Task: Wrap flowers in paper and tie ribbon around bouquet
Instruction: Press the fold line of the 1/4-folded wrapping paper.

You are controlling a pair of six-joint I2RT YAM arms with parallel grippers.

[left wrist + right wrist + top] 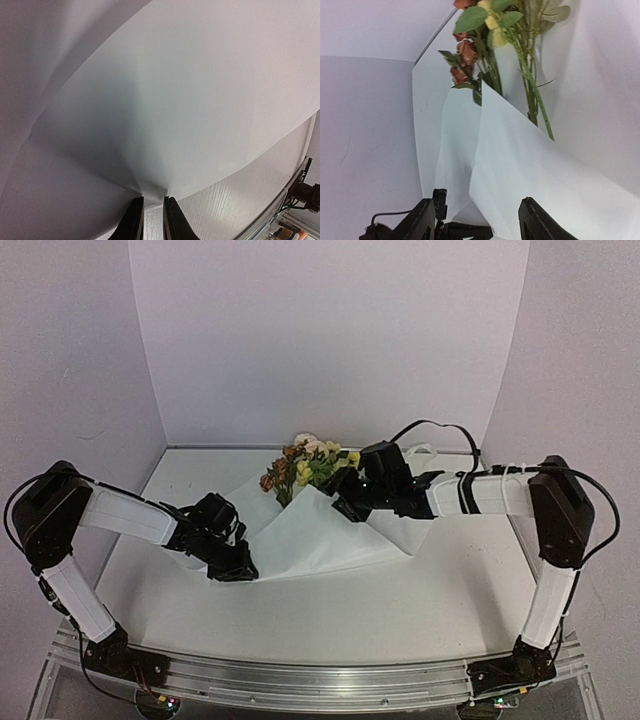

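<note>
The flowers [310,465] lie at the back middle, their stems [535,95] running under a raised fold of the white paper [320,535]. My left gripper [240,568] is at the sheet's near left corner. In the left wrist view its jaws [152,201] are pinched on a puckered bit of the paper [175,100]. My right gripper [345,502] hovers at the fold's top edge below the blooms. In the right wrist view it stands open [477,205], with the fold's edge [485,150] between the fingers and untouched. A thin pale loop [425,450] behind the right wrist may be the ribbon.
White booth walls close in the back and both sides. The white table [400,610] ends at an aluminium rail [320,680] in front, where both arm bases sit. A black cable [440,426] arcs above the right wrist.
</note>
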